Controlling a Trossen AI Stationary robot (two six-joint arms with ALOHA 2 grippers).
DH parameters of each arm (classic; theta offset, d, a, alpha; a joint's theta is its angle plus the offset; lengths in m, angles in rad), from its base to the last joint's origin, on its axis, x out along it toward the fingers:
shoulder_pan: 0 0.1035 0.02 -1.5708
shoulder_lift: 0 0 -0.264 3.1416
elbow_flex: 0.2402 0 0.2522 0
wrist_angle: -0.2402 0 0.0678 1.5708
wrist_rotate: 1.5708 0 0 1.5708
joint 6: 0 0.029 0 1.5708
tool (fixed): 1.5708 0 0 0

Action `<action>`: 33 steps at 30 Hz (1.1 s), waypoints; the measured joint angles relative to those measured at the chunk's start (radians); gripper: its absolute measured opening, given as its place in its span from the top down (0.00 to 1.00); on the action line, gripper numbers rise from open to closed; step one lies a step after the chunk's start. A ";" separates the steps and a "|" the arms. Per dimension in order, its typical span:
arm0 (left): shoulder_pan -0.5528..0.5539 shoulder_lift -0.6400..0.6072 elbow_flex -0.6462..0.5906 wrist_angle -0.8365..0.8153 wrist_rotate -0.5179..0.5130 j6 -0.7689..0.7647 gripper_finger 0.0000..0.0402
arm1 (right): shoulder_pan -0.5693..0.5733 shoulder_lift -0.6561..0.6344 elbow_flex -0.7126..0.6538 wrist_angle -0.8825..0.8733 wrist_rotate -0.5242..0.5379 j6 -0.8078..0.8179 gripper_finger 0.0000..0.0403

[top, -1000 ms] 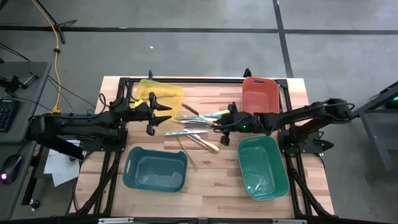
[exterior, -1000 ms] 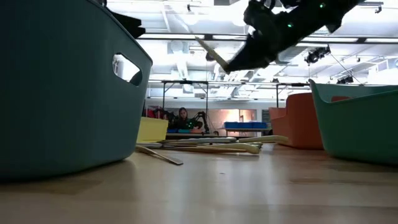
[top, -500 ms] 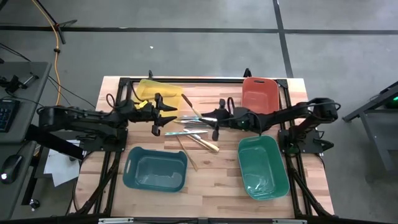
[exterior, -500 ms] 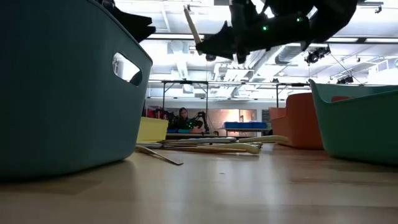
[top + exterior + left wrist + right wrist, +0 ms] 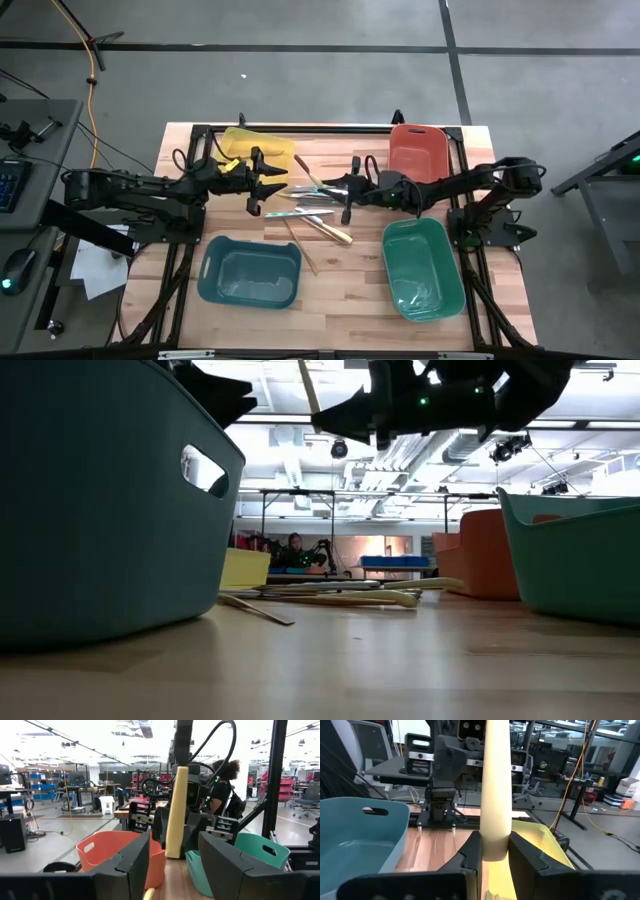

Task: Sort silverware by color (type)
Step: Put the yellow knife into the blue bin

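Observation:
My right gripper (image 5: pixel 347 190) hangs above the middle of the table, shut on a cream-yellow utensil (image 5: pixel 495 780) that stands upright above it (image 5: pixel 308 382). My left gripper (image 5: pixel 272 185) faces it from the table's left. It is open and touches nothing, and its fingers (image 5: pixel 131 862) frame the utensil (image 5: pixel 176 815) from a short way off. The other silverware (image 5: pixel 310 205) (image 5: pixel 330 595), in cream, tan and silver, lies flat in a loose pile on the wood below both grippers. My right gripper pinches the cream-yellow utensil between its two fingers (image 5: pixel 470 857) near its lower end (image 5: pixel 496 842). The fingers come level from the table's right and lie across the utensil. It is lifted clear of the table and stands upright, with most of its length above the fingers.
Four bins stand at the corners: yellow (image 5: pixel 255 148) far left, red-orange (image 5: pixel 420 150) far right, blue-teal (image 5: pixel 250 270) near left, green (image 5: pixel 422 268) near right. A black frame (image 5: pixel 300 128) rims the table. A person sits in the room beyond (image 5: pixel 294 550).
My right gripper has carried the utensil up and toward the table's left, nearer my left gripper, and turned so that the utensil went from slanting to upright. My left gripper has moved a little toward the table's middle and stays open.

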State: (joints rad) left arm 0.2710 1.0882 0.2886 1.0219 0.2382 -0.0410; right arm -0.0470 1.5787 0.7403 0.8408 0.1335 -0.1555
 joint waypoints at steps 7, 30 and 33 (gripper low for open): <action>-0.006 0.010 0.000 0.025 -0.039 0.007 0.61 | -0.013 0.004 0.000 0.002 -0.028 0.043 0.87; -0.065 0.352 0.132 0.225 -0.037 -0.008 0.61 | -0.012 0.120 0.078 -0.019 -0.083 0.070 0.87; -0.069 0.357 0.137 0.225 -0.037 -0.008 0.61 | -0.012 0.120 0.078 -0.026 -0.082 0.070 0.87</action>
State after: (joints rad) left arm 0.2024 1.4448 0.4255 1.2465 0.2012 -0.0486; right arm -0.0593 1.6984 0.8181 0.8148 0.0511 -0.0860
